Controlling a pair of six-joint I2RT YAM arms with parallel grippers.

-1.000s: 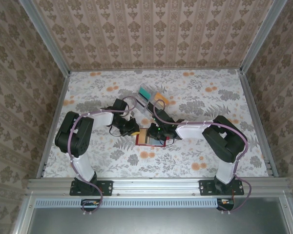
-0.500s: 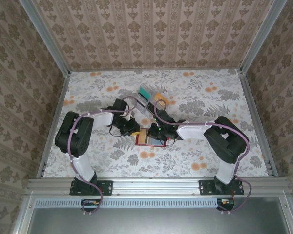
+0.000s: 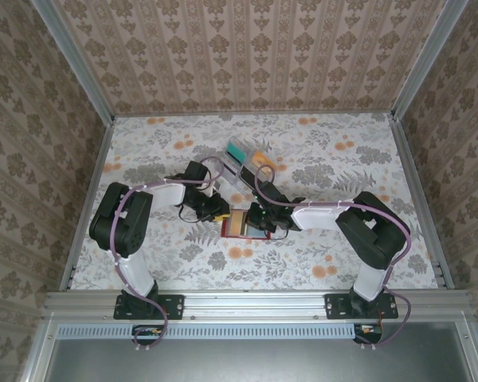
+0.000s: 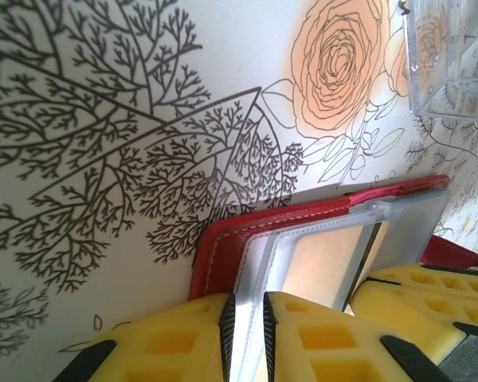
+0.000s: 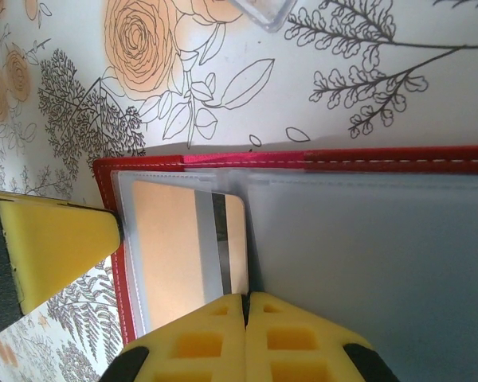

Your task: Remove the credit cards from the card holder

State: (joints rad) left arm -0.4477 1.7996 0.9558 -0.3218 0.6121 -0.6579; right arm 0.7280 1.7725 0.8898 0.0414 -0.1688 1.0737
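Note:
The red card holder (image 3: 251,232) lies open on the flowered table between both grippers. Its clear sleeves (image 4: 259,255) lie under the pads of my left gripper (image 4: 248,334), which stands a slit wide at the holder's left end. One tan credit card (image 5: 175,247) with a grey and a dark stripe sits in the left sleeve, its right edge poking out towards the spine. My right gripper (image 5: 245,306) is shut, pads together on that edge. The right sleeves (image 5: 366,263) look pale grey. In the top view, the left gripper (image 3: 223,216) and right gripper (image 3: 260,220) flank the holder.
A clear plastic rack (image 3: 245,159) with teal and orange cards stands just behind the holder; its corner shows in the left wrist view (image 4: 450,56). The left gripper's yellow finger (image 5: 56,247) sits at the holder's left edge. Metal rails and papered walls border the table.
The right jaws have closed at the card's edge and the right arm has shifted slightly. The left jaws have eased a little apart. The holder has stayed in place.

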